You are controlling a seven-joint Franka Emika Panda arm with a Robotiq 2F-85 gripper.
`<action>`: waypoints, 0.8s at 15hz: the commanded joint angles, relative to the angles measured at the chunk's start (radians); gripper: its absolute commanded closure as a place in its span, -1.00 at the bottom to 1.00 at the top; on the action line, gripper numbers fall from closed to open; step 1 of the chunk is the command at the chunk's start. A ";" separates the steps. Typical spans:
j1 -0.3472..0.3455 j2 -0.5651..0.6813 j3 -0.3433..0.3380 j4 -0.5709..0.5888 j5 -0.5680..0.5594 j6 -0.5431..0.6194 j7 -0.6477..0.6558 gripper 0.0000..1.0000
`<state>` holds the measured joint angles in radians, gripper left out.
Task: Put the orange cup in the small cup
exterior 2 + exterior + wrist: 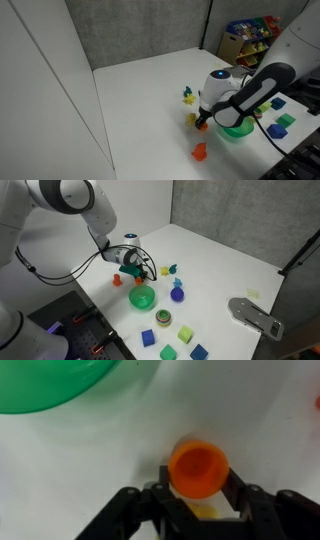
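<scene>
your gripper [198,482] fingers [157,496] are closing on the orange cup [197,466] beside the green bowl [50,385] (light, stiff, slick plastic), so squeeze its walls gently.

White table [215,260] with green bowl [142,299], small cup [165,317], coloured blocks [186,334], orange peg [117,279], yellow toy [168,270], blue toy [178,284].

White worktop [235,260], matte and evenly lit, with only soft shadows. In an exterior view, a grey textured backdrop [140,30] stands behind it at 12 o'clock. Tall white panel [40,90] at 9 o'clock. Shelf [248,38] of bright clutter at 1 o'clock. Elsewhere, a dark stand leg [302,252] at 3 o'clock.
</scene>
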<state>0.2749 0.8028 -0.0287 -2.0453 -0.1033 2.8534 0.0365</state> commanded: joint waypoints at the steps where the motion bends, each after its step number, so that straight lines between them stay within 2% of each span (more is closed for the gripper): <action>1: -0.015 -0.037 0.013 0.009 0.007 -0.039 0.021 0.41; 7: -0.058 -0.115 0.007 0.014 0.016 -0.084 0.025 0.41; 12: -0.139 -0.190 -0.002 0.008 0.024 -0.153 0.013 0.41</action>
<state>0.1799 0.6638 -0.0307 -2.0295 -0.0960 2.7574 0.0472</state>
